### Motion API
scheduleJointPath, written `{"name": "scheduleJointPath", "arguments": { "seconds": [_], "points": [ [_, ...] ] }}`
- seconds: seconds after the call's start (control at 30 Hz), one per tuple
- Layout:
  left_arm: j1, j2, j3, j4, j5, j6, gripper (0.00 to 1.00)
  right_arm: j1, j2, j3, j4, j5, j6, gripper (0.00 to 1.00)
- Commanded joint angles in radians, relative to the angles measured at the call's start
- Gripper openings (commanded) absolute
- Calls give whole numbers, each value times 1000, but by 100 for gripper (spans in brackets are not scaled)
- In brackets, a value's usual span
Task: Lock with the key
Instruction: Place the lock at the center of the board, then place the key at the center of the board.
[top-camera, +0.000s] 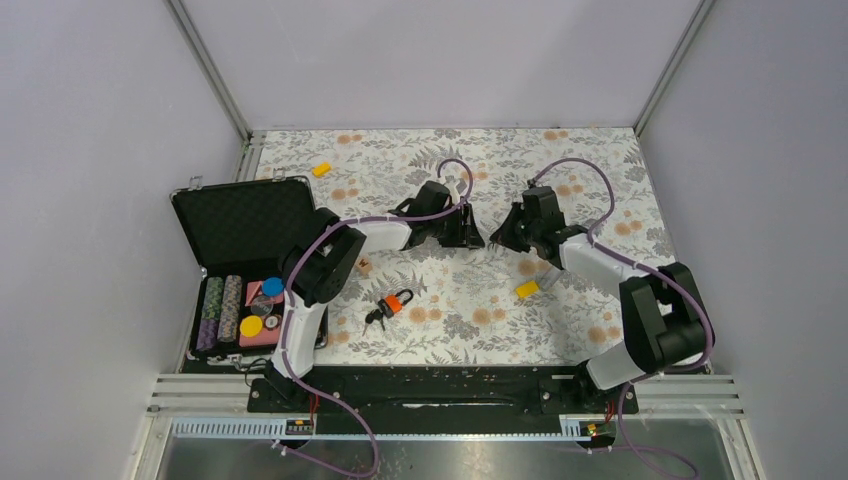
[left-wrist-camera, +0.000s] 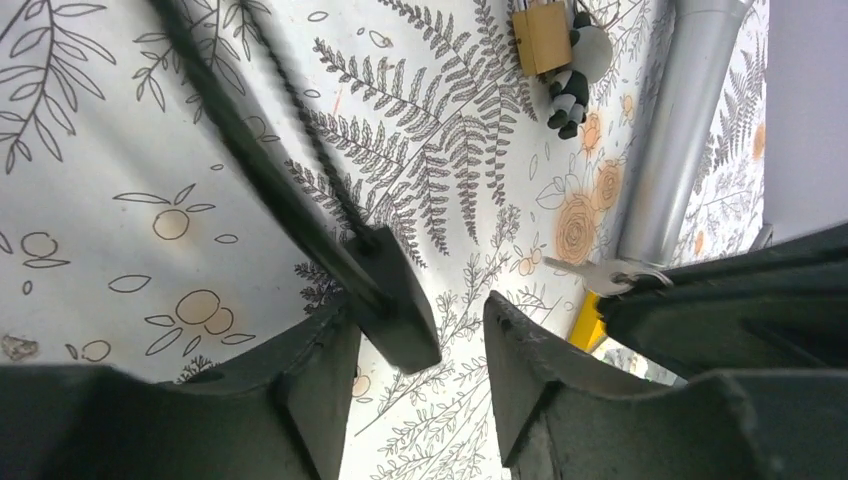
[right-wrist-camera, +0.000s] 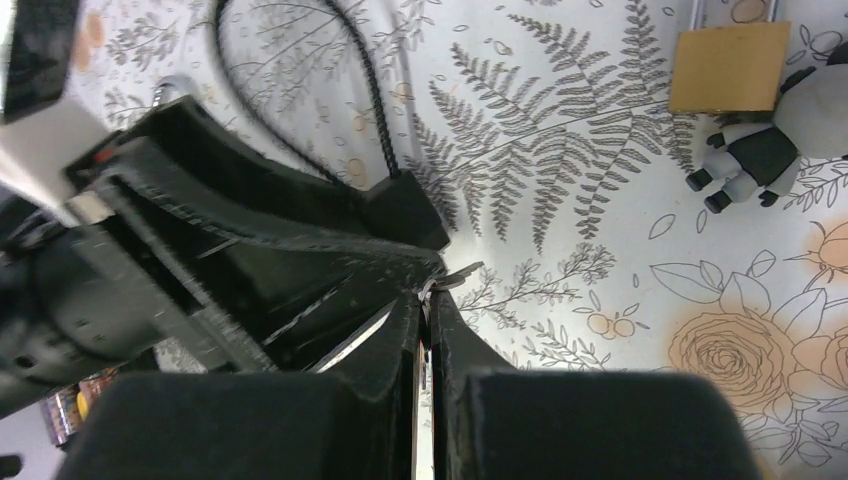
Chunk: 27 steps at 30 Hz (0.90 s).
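Reading outward from the right wrist camera, I find the right gripper (right-wrist-camera: 425, 300) pressed fully together on a silver key (right-wrist-camera: 455, 273). Only a sliver of the key shows past the fingertips there. The left wrist view shows more of the blade. It lies roughly level, with its tip turned toward the left gripper (left-wrist-camera: 418, 320). That gripper stands with its jaws apart and grips nothing. A black fob (left-wrist-camera: 400, 305) on a braided cord (left-wrist-camera: 300, 130) lies in the gap, and I cannot tell whether it touches a finger.

Beyond the fob, well apart from both tools, the brass padlock (right-wrist-camera: 728, 68) lies flat on the flowered cloth (right-wrist-camera: 600, 330). From the right gripper it sits ahead and off to the right. Its shackle legs run out of frame on the far side, so its long axis points away and its bottom face is turned to the near side. I cannot make out the keyhole. A panda figure (right-wrist-camera: 760, 150) lies just beside the near right corner.

My assessment is that the right arm is the nearer one. In the left wrist view the blade lies across the padlock's axis rather than along it. The coming move therefore depends on turning the key into line with the bottom face, and the panda crowds that approach.
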Motion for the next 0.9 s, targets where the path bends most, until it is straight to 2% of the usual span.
{"name": "scheduleJointPath", "arguments": {
  "seconds": [0.0, 0.07, 0.13, 0.37, 0.7, 0.77, 0.8, 0.87],
  "points": [
    [3, -2, 27, 17, -63, 7, 55, -14, 46, 55, 22, 48, 30, 6],
    [7, -18, 15, -8, -102, 7, 66, -21, 65, 71, 23, 54, 38, 5],
    [11, -44, -9, -18, -140, 9, 72, -25, 83, 86, 25, 58, 40, 5],
    [43, -168, -109, -61, -263, 4, 80, -31, 168, 161, 4, 52, 15, 7],
    [55, -402, -256, -38, -308, 35, 86, -36, 354, 346, -88, 75, -27, 17],
    [55, -447, -279, -41, -318, 41, 90, -36, 376, 372, -102, 65, -32, 22],
    [55, -470, -289, -43, -324, 44, 97, -36, 379, 375, -107, 64, -34, 27],
    [56, -512, -307, -53, -337, 55, 99, -36, 365, 370, -115, 69, -44, 39]
  ]
}}
